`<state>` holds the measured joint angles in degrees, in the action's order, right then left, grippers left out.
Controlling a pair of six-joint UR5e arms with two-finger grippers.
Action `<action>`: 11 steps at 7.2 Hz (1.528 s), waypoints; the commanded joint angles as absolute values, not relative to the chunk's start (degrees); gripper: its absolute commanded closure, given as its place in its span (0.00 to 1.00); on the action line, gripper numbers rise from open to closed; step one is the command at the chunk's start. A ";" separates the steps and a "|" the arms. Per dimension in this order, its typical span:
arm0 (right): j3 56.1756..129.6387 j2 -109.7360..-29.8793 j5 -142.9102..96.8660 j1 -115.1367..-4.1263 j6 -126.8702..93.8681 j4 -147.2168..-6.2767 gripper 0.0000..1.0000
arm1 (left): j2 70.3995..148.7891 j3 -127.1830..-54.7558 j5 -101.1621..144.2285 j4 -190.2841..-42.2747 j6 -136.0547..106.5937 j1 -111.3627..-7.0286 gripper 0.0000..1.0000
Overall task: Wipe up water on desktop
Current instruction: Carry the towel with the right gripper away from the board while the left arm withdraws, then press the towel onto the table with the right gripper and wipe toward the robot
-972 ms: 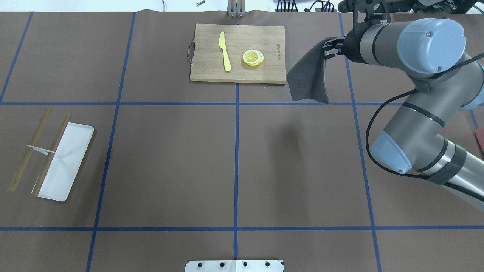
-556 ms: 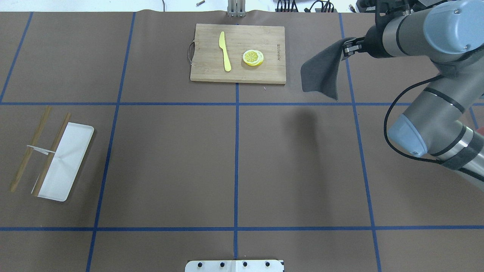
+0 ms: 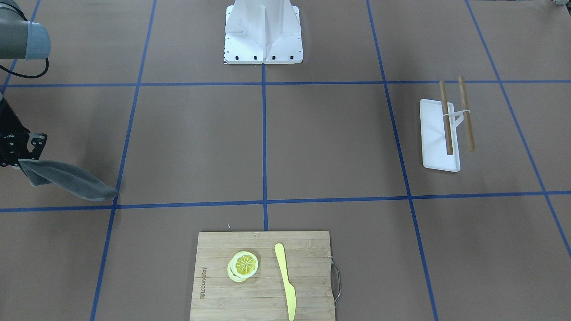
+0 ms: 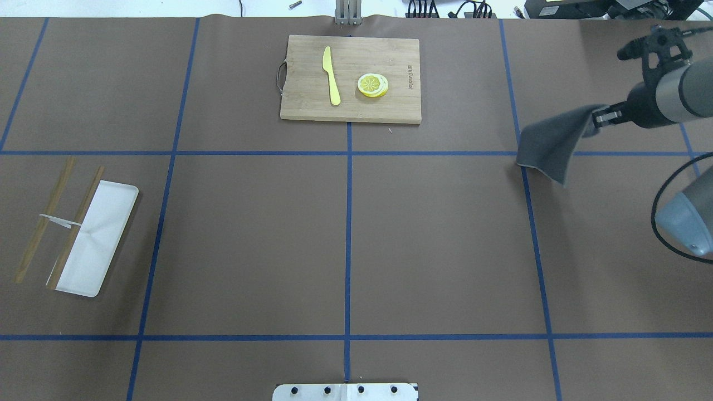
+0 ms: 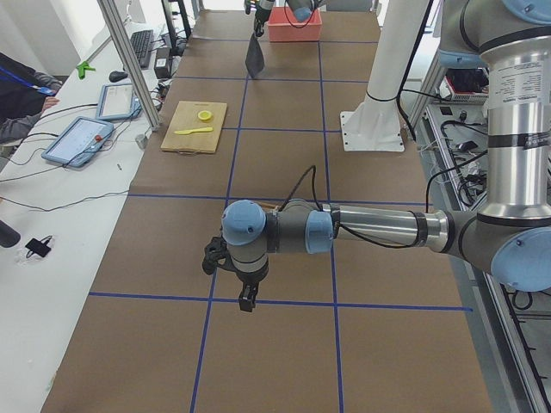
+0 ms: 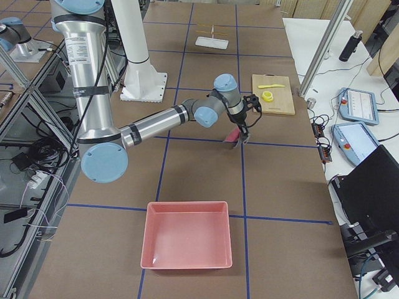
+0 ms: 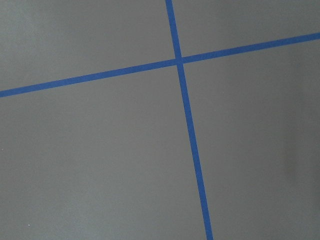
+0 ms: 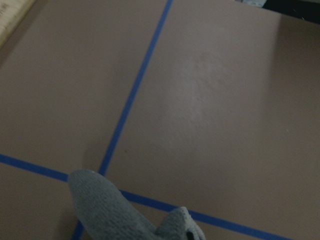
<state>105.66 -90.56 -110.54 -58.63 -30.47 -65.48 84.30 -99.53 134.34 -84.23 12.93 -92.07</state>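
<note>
Overhead exterior: end effector [image 4: 599,117] pinches cloth [image 4: 548,146]

Near L arm [image 5: 379,228] is reaching in from the right across the brown surface [image 5: 129,258], its tool [image 5: 245,301] pointing straight down, tip close to a blue tape line [image 5: 387,305]. At far end, a grey cloth [image 5: 255,60] is hanging from the R arm [image 5: 299,7], next to a red bin [image 5: 294,27]. Bamboo board [image 5: 185,139] w/ yellow knife [image 5: 194,131] & lemon slice [image 5: 205,115] is lying mid-left.

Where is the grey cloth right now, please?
In the overhead view, the grey cloth hangs from the right gripper on the right side, over a blue tape crossing.
</note>
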 commanded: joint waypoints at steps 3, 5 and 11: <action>104.24 -93.11 -103.02 -58.10 -20.56 -72.74 1.00 | 84.29 -99.40 134.30 -84.29 13.01 -92.11 0.01; 103.19 -84.07 -102.83 -50.59 -32.88 -75.84 1.00 | 84.20 -99.32 134.30 -84.37 13.01 -92.11 0.01; 105.62 -66.61 -93.00 -29.45 -65.56 -80.95 1.00 | 84.46 -98.79 134.30 -84.37 13.01 -92.11 0.01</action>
